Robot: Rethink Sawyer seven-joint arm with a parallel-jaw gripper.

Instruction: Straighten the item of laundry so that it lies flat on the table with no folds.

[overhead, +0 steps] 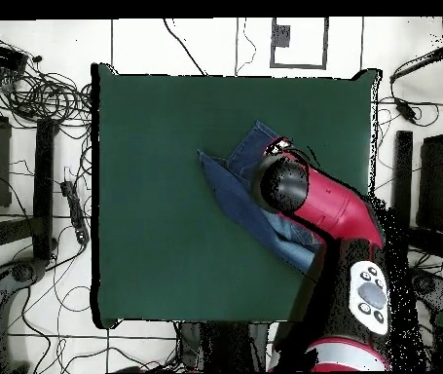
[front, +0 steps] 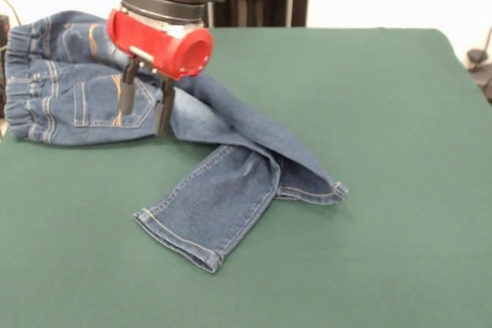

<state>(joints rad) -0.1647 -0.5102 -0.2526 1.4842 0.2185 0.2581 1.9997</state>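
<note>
On green felt table (front: 384, 113), fully opened claw (front: 144, 105) hangs over crumpled denim jeans (front: 223, 190).

The jeans (front: 223, 190) are soft blue denim cloth, faded in patches, with orange stitching on the pockets and a gathered elastic waistband. The table (front: 369, 113) beneath them wears matt dark green felt-like cloth, smooth and even. Above the jeans, the gripper (front: 144, 105) has matt black fingers under a glossy red plastic housing.
</note>
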